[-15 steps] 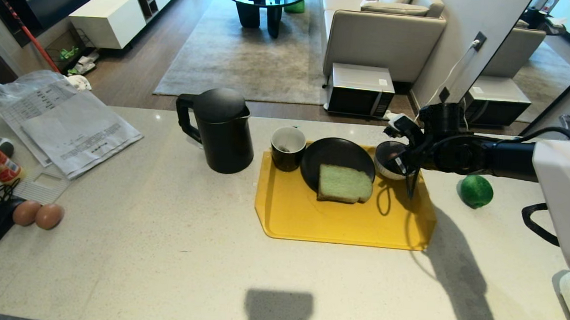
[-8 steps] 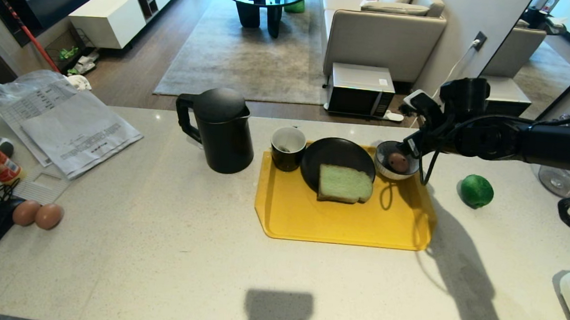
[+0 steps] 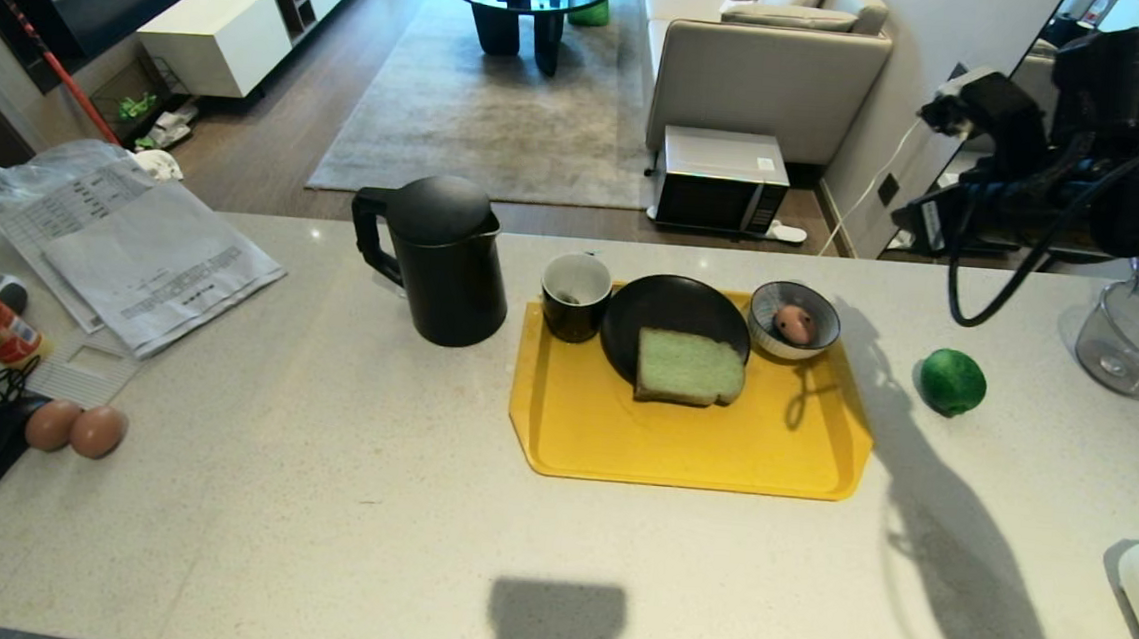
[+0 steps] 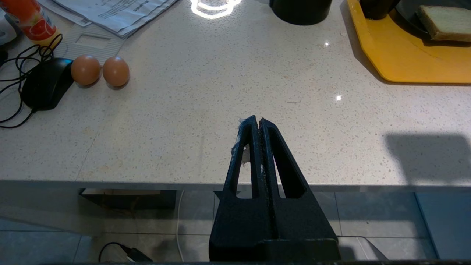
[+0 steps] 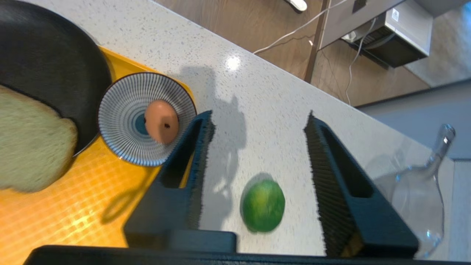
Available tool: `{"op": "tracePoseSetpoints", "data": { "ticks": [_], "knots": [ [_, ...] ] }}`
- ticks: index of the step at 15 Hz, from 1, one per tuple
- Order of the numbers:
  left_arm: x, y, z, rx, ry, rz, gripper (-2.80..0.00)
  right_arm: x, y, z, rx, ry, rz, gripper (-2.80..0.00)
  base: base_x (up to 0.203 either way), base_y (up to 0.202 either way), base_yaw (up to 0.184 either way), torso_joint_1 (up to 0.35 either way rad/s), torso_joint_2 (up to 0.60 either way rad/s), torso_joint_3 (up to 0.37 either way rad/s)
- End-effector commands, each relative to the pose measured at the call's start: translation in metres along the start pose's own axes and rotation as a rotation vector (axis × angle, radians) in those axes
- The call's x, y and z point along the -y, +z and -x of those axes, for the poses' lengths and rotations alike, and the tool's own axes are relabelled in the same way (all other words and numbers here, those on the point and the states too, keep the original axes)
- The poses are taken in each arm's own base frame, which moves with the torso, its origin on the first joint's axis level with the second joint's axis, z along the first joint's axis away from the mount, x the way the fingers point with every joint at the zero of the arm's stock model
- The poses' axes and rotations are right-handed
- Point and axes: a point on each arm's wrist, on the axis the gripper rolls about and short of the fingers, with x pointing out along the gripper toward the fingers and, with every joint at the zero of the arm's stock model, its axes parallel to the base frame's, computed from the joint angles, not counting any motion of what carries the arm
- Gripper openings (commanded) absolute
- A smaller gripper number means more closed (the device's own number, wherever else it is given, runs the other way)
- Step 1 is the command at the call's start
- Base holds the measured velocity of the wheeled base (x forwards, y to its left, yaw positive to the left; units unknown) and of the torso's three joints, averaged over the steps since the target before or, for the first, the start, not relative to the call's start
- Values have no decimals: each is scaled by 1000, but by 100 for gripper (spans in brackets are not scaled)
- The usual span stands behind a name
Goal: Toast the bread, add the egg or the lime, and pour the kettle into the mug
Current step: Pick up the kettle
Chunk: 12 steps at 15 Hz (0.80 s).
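Egg [image 3: 794,323] sits in the striped bowl [image 3: 823,322] at the yellow tray's [image 3: 681,448] far right corner, bread [image 3: 688,367] plated beside it. Right gripper [image 5: 257,129] jaws apart, empty; left gripper [image 4: 257,123] jaws closed. Kettle [image 3: 438,258] pour into mug [image 3: 574,295] looks undone.

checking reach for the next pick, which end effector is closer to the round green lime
Right. The right end effector hangs open above the round glossy green lime; the left end effector sits shut at the counter's near edge, far away.
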Motion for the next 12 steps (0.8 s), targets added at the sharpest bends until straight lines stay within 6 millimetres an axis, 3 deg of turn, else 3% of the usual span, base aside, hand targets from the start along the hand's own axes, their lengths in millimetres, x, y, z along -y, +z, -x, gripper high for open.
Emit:
{"op": "tracePoseSetpoints", "data": {
  "ticks": [1,6,12],
  "knots": [
    [0,-5,-1,-15,1,1,-280,20,7,65,55,-31,-49,-280,0,0,0,0,0,0],
    [0,-5,-1,-14,1,1,-280,35,-29,161,51,-70,-200,-280,0,0,0,0,0,0],
    [0,-5,-1,-14,1,1,-280,32,-79,256,118,-126,-329,-280,0,0,0,0,0,0]
  ]
}}
